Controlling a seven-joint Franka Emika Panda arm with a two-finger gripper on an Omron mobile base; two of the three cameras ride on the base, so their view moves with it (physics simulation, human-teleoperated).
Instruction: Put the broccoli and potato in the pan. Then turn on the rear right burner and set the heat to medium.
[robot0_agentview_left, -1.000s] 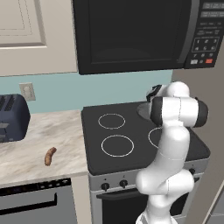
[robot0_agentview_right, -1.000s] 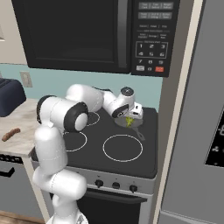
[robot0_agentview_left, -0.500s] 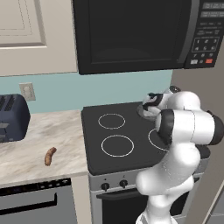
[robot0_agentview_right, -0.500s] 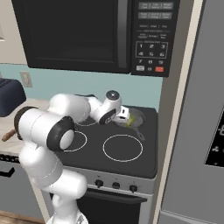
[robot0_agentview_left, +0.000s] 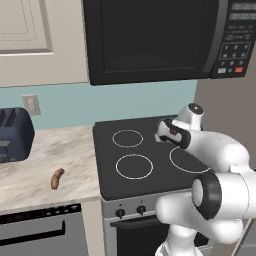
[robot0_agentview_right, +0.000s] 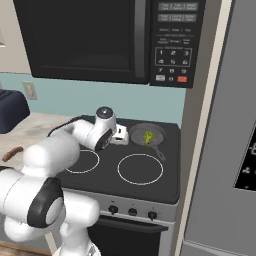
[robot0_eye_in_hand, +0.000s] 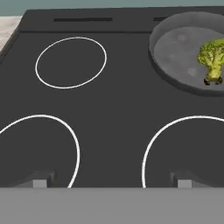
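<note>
Just right of the wide-open, empty gripper (robot0_agentview_right: 121, 136), the yellow-green broccoli (robot0_agentview_right: 148, 136) lies in the round dark grey pan (robot0_agentview_right: 160, 130): 1 of 2 done. Far left, the orange-brown potato (robot0_agentview_left: 57, 178) waits on the counter; burner unset.

I see the broccoli (robot0_agentview_right: 148, 136) in the pan (robot0_agentview_right: 140, 131) at the stove's (robot0_agentview_right: 165, 170) rear right; the potato (robot0_agentview_left: 57, 178) lies on the bench (robot0_agentview_left: 40, 165), left of the stove.
</note>
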